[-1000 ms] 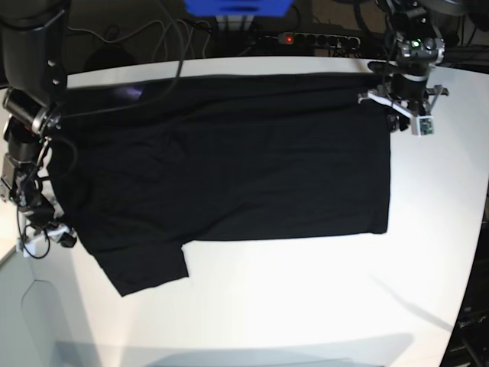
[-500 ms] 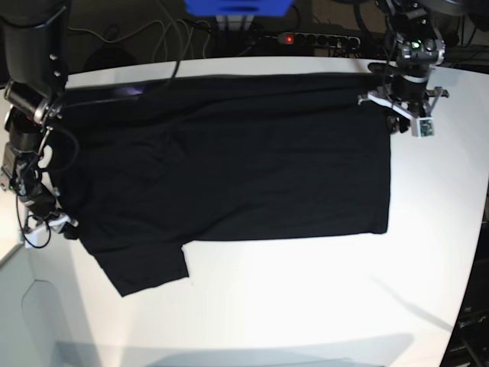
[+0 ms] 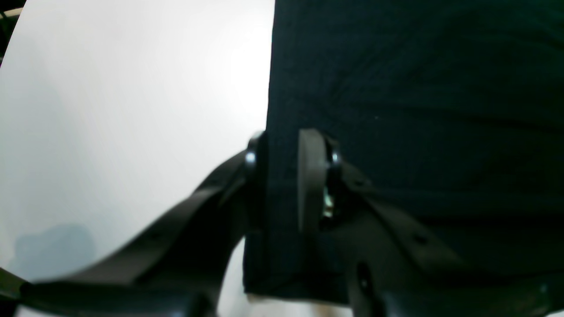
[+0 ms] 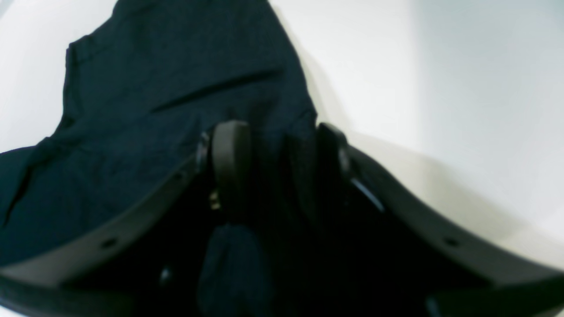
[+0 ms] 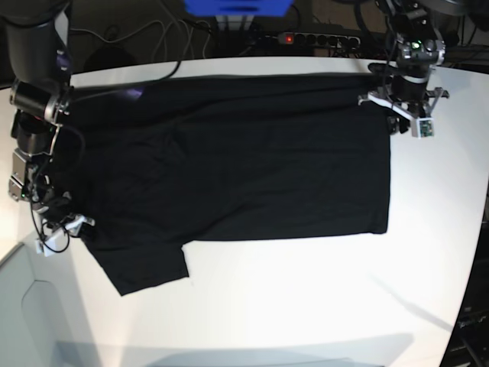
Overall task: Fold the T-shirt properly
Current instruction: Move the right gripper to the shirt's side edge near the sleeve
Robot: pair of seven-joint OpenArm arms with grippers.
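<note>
The black T-shirt lies spread flat on the white table, with one sleeve sticking out at the front left. At the shirt's far right corner, my left gripper is part open above the hem; the left wrist view shows the T-shirt edge running below the fingers of the left gripper. My right gripper is at the shirt's left edge. In the right wrist view, the right gripper is still open, closing over the T-shirt's edge.
A power strip and cables lie behind the table's far edge, beside a blue object. The table's curved right edge and its left front corner are close to the arms.
My right gripper has moved toward the shirt's middle and slightly down, at the shirt's left edge. The left arm and the right side of the shirt have stayed still.
</note>
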